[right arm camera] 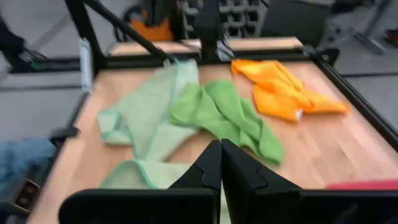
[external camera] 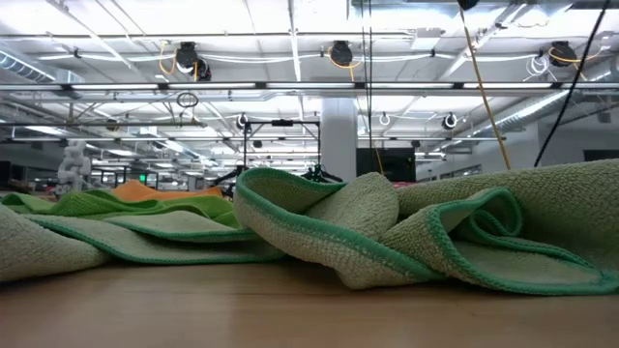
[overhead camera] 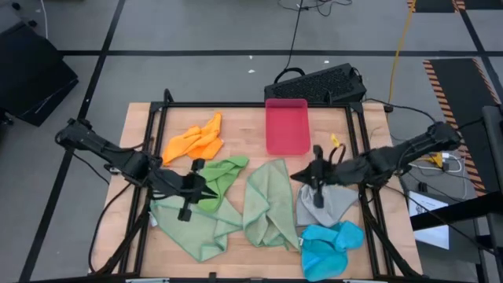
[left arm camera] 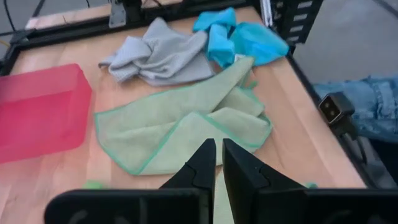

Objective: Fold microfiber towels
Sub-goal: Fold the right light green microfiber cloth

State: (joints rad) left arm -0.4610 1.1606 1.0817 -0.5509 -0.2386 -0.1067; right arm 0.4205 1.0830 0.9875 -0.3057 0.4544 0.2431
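Note:
Several microfiber towels lie loose and crumpled on the wooden table: orange [overhead camera: 196,141] at the far left, bright green [overhead camera: 224,173] beside it, a pale sage one [overhead camera: 189,228] at the near left, a second sage one [overhead camera: 267,204] in the middle, grey [overhead camera: 322,206] and bright blue [overhead camera: 330,245] at the near right. My left gripper [overhead camera: 211,191] hangs shut above the bright green towel's near edge, and its wrist view [left arm camera: 219,149] looks toward the middle sage towel [left arm camera: 186,130]. My right gripper [overhead camera: 299,176] hangs shut above the table between the middle sage towel and the grey one, holding nothing [right arm camera: 221,149].
A pink-red plastic tray [overhead camera: 287,126] stands at the far middle of the table. A black frame [overhead camera: 251,104] runs around the table's edges. A dark keyboard [overhead camera: 318,82] lies on the floor beyond the far edge. Bare wood shows between the tray and the towels.

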